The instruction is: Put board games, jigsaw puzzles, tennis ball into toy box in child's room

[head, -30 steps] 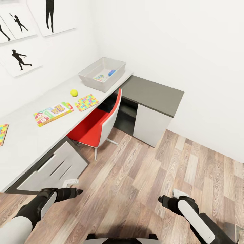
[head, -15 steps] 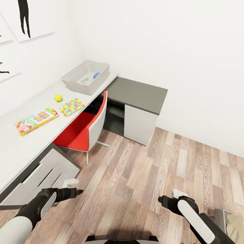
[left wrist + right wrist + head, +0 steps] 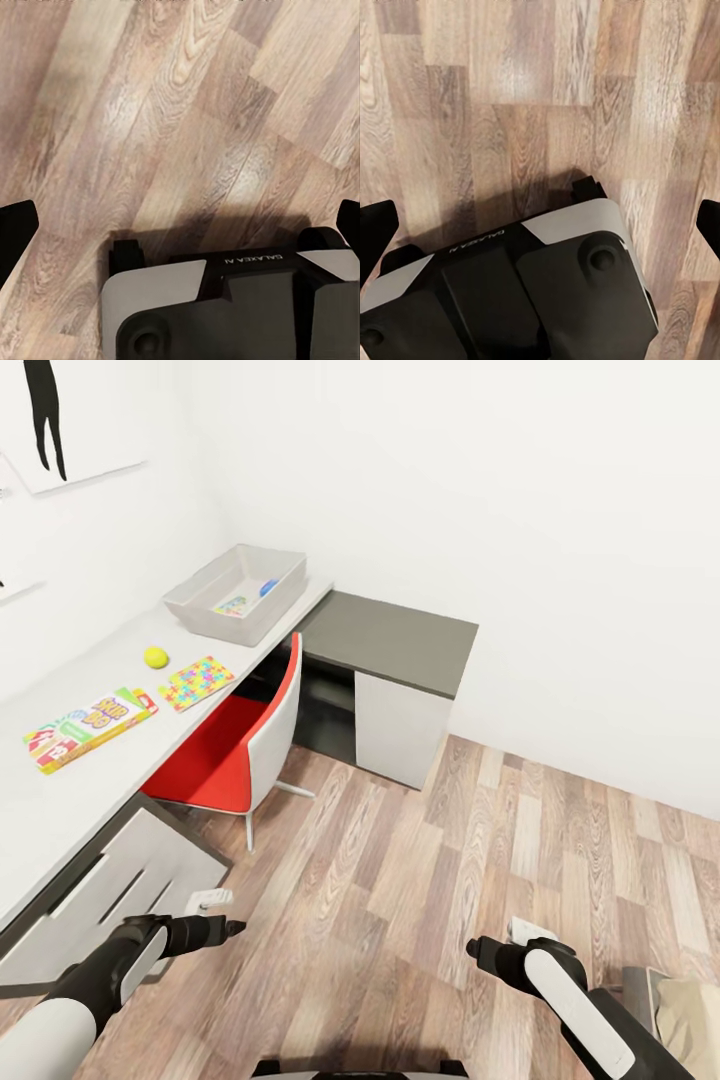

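White desk (image 3: pixel 60 800) as landmark: toy box (image 3: pixel 236 593) at its far end, holding what appears to be a puzzle and a blue item. Nearer along the desk lie tennis ball (image 3: pixel 155 656), jigsaw puzzle (image 3: pixel 197 682), board game (image 3: pixel 88 726). Red chair (image 3: pixel 240 755) tucked beside the desk.

Red chair (image 3: pixel 235 745) against table (image 3: pixel 60 800)

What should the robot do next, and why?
Probably roll closer to the white desk. The tennis ball, puzzle and board game lie there outside the toy box, while both grippers hang empty over the floor, jaws open, too far to reach.
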You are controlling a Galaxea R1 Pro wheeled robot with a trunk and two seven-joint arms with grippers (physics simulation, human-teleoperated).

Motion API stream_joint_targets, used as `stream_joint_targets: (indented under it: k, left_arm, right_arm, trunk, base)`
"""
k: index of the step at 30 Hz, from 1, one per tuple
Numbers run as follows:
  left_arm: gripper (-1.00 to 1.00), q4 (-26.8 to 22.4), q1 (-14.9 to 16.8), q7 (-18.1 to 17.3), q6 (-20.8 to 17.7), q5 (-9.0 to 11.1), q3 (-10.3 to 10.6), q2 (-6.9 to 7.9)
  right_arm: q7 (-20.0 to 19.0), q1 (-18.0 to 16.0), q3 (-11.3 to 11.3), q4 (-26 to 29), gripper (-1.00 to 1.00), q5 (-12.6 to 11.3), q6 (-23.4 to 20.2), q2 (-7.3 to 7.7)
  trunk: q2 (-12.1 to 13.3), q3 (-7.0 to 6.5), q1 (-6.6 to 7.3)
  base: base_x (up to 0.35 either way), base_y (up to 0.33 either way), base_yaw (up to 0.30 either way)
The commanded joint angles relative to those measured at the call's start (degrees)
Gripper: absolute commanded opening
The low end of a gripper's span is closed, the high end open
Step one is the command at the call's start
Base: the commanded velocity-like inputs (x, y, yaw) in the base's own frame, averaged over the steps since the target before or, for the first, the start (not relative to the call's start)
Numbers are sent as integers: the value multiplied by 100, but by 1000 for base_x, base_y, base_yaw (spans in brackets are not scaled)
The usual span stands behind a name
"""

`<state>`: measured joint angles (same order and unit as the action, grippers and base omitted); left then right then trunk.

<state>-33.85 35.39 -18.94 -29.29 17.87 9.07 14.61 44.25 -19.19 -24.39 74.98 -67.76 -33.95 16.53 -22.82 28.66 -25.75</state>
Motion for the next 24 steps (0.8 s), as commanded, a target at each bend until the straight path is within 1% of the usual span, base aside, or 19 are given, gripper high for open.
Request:
stream_joint_targets:
  k: [1,24]
  left_arm:
    - [100,-7,3,5,-29,32,24,5]
    - [100,-6,3,8,-176,7,35,-3]
  right_arm:
    - [49,-6,-15,8,100,-38,-7,6]
    - [47,-6,-31,10,100,-35,3,7]
  trunk:
    - [-10,0,-4]
    - [-10,-215,-4]
  base:
    - [0,0,-4]
    - [0,0,0]
